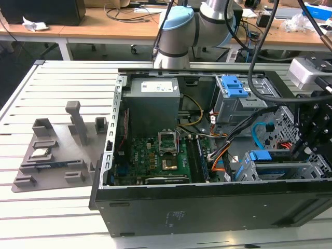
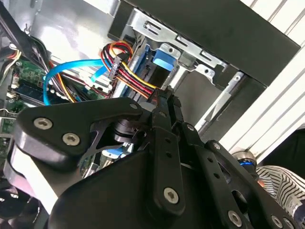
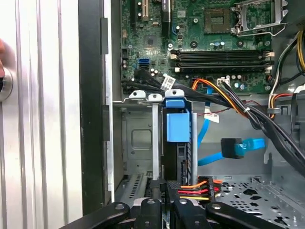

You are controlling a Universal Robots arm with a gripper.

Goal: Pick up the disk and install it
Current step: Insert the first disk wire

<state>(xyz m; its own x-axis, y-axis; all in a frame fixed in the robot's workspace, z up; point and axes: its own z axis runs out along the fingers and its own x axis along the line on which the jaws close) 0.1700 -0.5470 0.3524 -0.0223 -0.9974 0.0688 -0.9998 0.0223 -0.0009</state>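
Note:
The disk, a silver drive in a blue plastic carrier frame, stands on edge in a slot of the grey drive cage at the front corner of the open computer case. In the exterior view the disk sits in that cage at the case's lower right. My gripper is nearly shut with something between its fingers, and its tips are at the disk's near end by the power plug. In the second wrist view the nearly shut gripper points at the blue carrier tab. My gripper hangs over the cage from the exterior view's right.
A bundle of orange, red and yellow power wires and a blue data cable lie right beside the cage. A second cage with a blue latch stands further back. The motherboard covers part of the case floor. A grey fixture tray holds a processor chip.

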